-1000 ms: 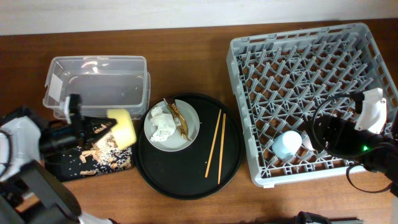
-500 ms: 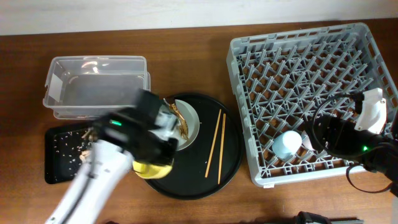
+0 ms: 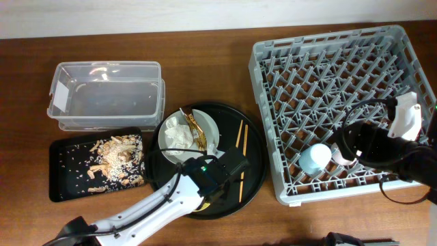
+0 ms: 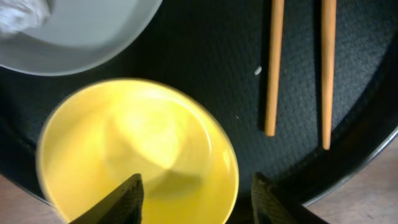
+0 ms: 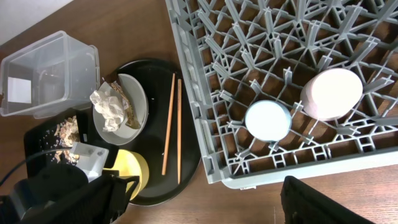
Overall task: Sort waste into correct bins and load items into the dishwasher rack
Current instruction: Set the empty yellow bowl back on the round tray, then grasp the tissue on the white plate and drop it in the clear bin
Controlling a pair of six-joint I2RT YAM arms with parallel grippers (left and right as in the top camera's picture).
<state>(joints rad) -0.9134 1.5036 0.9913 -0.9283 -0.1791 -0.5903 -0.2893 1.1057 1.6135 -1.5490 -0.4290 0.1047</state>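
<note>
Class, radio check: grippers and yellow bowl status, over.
Left gripper open, astride yellow bowl rim on round tray. Right gripper open, over rack. Chopsticks beside bowl.

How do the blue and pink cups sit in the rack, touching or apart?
Apart. Right wrist view shows a clear gap of rack between blue cup and pink cup.

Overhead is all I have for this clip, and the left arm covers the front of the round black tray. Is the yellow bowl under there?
Observer: Yes. The left wrist view shows the yellow bowl on the round black tray, beside the chopsticks.
Operator: Is it gripped?
Observer: Seemingly not: the left gripper is open, its fingers straddling the bowl's rim.
Operator: And the pale thing beside the light-blue cup?
Observer: The right wrist view shows it whole: a pink cup in the rack.
</note>
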